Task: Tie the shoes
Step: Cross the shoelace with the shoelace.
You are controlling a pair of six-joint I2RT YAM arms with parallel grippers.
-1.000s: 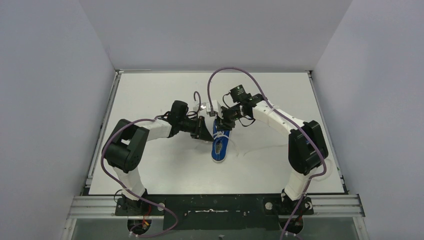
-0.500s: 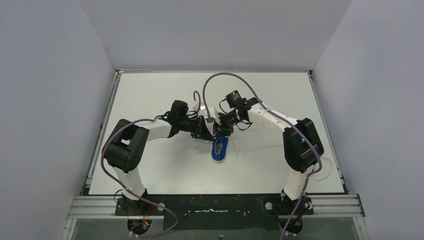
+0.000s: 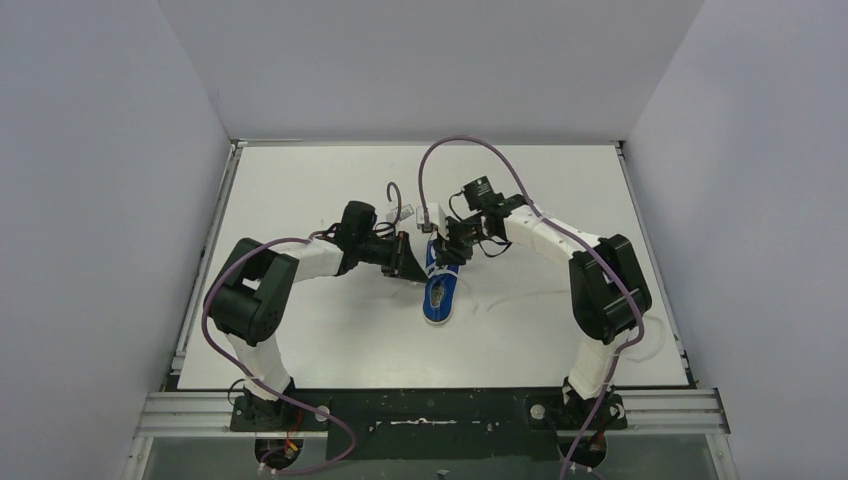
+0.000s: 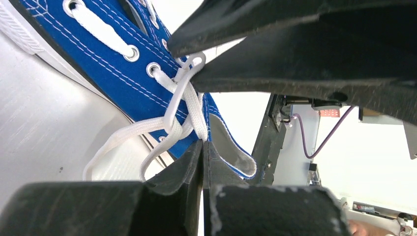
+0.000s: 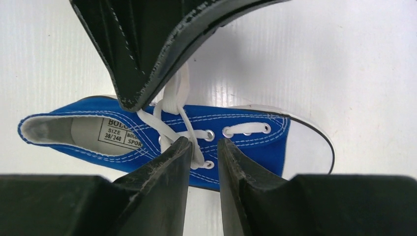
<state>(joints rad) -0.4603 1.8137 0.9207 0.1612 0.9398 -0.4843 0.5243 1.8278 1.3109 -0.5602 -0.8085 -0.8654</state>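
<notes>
The left pincer (image 4: 202, 147) has its two flat black fingers pressed together on a soft white lace (image 4: 169, 120). The right pincer (image 5: 204, 147) has its two black fingers a little apart, with one lace strand in the gap. Both meet over one blue cloth shoe (image 3: 440, 298) with a smooth white rubber toe, in the middle of the top view on the flat white table (image 3: 300, 180).

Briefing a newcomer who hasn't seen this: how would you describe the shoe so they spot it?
On the white table, find where the left gripper meets the right gripper. Under them lies the shoe: the only blue thing, with white laces.
</notes>
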